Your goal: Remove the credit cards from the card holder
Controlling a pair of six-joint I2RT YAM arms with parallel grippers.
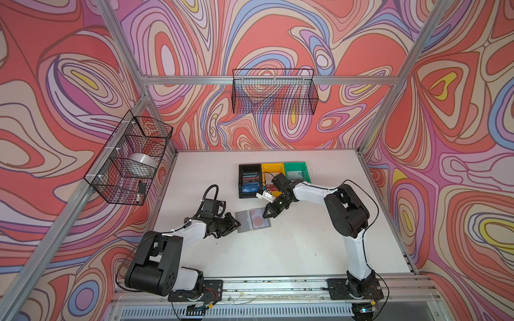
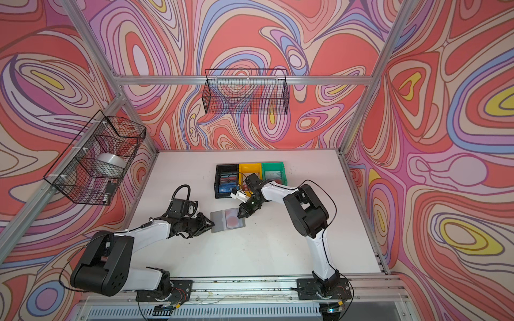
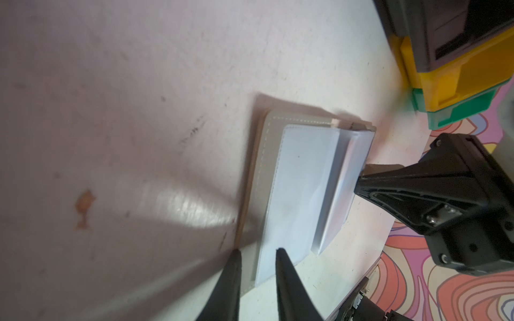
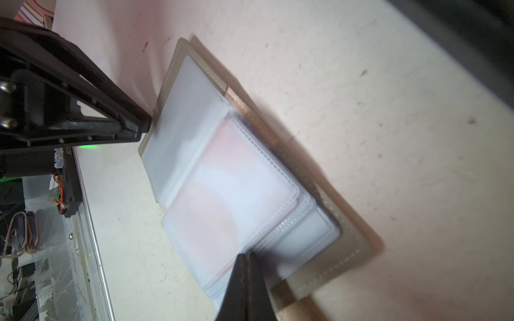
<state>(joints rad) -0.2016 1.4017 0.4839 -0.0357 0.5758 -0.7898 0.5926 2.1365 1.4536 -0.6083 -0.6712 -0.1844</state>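
The card holder lies open mid desk, looks floppy and slick: my left gripper, slightly parted, straddles its edge, my right gripper, shut tight, noses the sleeve edge by the pale card, where I'd pull.

The blue card in the black bin has white letters that say "UP" in a top view. There are more small marks beside those letters, but they are too tiny to read. In the right wrist view, a black plate with red wires has white writing that starts "J62" (the rest is hidden). The pale card in the green bin has writing too, but it is too small to read.
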